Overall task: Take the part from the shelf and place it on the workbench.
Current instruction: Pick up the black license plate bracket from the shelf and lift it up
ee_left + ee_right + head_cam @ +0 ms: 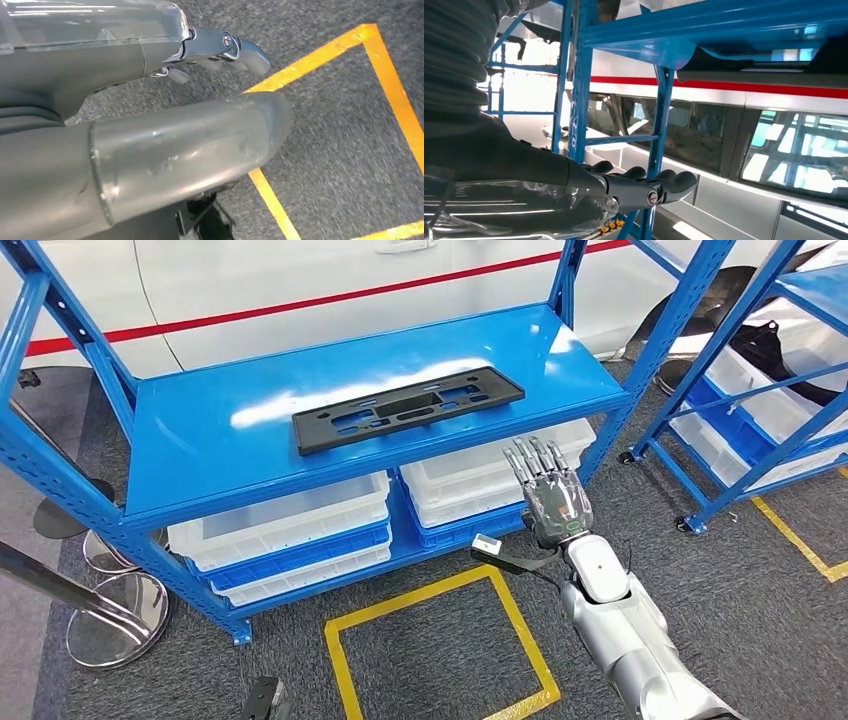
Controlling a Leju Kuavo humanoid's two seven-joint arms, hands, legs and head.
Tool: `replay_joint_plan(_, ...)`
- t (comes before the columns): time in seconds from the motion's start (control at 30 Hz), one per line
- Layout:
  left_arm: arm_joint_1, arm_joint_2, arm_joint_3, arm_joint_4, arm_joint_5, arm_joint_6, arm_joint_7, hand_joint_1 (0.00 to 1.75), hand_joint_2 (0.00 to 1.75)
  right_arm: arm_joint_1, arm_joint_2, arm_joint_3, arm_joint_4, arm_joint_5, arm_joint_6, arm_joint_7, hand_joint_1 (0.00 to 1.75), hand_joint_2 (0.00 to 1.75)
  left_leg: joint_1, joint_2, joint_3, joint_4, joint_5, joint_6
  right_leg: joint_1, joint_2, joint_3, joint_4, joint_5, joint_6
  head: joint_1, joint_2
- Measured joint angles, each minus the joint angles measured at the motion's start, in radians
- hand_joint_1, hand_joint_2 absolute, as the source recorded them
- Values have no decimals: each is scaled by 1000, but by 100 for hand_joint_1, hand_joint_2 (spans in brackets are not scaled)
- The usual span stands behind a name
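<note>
The silver right arm comes up from below, and its dark many-fingered right hand [546, 492] is raised with fingers spread and straight, holding nothing, just in front of the shelf's edge. The task's thing, a long flat black plastic part with cut-out slots [408, 408], lies on the top deck of the blue steel shelf [200, 440], near the front lip and slightly askew, well clear of the hand.

To take it well, I'd judge the hand must lift above the deck edge, reach over the nearer right end of the part, and close across its narrow width; it is long and thin, so a grip near one end may let it tip.

The left hand [215, 50] hangs low over grey carpet and a yellow floor line [320, 60]; its fingers look loosely extended and hold nothing. White plastic bins [290, 525] sit on the lower deck. No counter is visible, and the part's underside and thickness are hard to make out.
</note>
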Motion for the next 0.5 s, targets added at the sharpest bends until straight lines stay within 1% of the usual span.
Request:
replay_joint_plan(0.03,-1,-1,0,0,0,2,0,0,0,1,0,0,0,-3,0,-4,0,175,-1,0,5,3,-7,-4,2,-2,28,-63,29,-2,0,0)
replay_joint_plan(0.07,-3,-2,0,0,0,4,0,0,0,3,0,0,-1,-6,0,-9,0,175,-3,-1,7,4,-12,-9,4,-3,48,-108,45,-6,0,0)
replay_joint_plan(0.1,-4,-2,0,0,0,6,0,0,0,7,0,0,-1,-7,0,-14,0,175,-4,-1,9,4,-15,-14,8,-3,58,-130,46,-11,0,0)
replay_joint_plan(0.13,-5,-2,0,0,1,10,0,0,0,13,1,0,-1,-8,0,-18,0,175,-5,-1,10,2,-17,-20,11,-2,61,-132,40,-17,0,0)
replay_joint_plan(0.2,-7,-2,0,0,3,18,0,0,0,32,5,2,-1,-9,0,-26,0,175,-3,-1,15,2,-24,-31,9,-1,66,-139,37,-31,0,0)
replay_joint_plan(0.23,-8,-2,0,0,3,23,-1,0,0,41,9,4,-2,-9,0,-29,0,175,-2,-1,11,17,-36,-35,8,-1,72,-143,36,-38,-1,0)
replay_joint_plan(0.27,-9,-2,0,0,3,27,-1,0,0,51,14,7,-2,-9,0,-32,0,175,-2,-1,-3,52,-55,-39,6,-2,77,-147,35,-46,-1,0)
replay_joint_plan(0.3,-10,-2,0,0,3,30,-2,0,0,61,22,10,-2,-10,0,-34,0,175,-1,-1,-28,106,-82,-41,6,-2,81,-149,33,-52,-1,0)
replay_joint_plan(0.33,-11,-2,0,0,3,32,-3,0,0,71,29,14,-2,-9,0,-36,0,175,-1,-1,-64,175,-111,-43,8,-2,83,-148,31,-57,-1,0)
replay_joint_plan(0.37,-11,-2,0,0,3,33,-5,0,0,83,37,18,-2,-9,0,-38,0,175,-1,-1,-101,239,-132,-44,10,-2,84,-147,28,-60,-1,0)
replay_joint_plan(0.4,-11,-2,0,0,2,34,-6,0,0,95,44,22,-2,-8,0,-40,0,175,-1,-1,-128,279,-137,-44,12,-1,85,-146,26,-61,-1,0)
replay_joint_plan(0.43,-10,-2,0,0,1,34,-8,0,0,105,50,26,-2,-8,0,-41,0,175,-1,-1,-138,283,-121,-43,14,0,86,-145,22,-62,-1,0)
replay_joint_plan(0.47,-11,-2,0,0,0,34,-11,0,0,112,55,29,-2,-8,0,-43,0,175,-1,-1,-127,245,-87,-40,15,1,88,-143,18,-61,-1,0)
replay_joint_plan(0.5,-11,-2,0,0,-2,33,-13,0,0,115,59,32,-2,-9,0,-45,0,175,-2,-1,-102,180,-46,-35,16,3,91,-142,13,-60,-1,0)
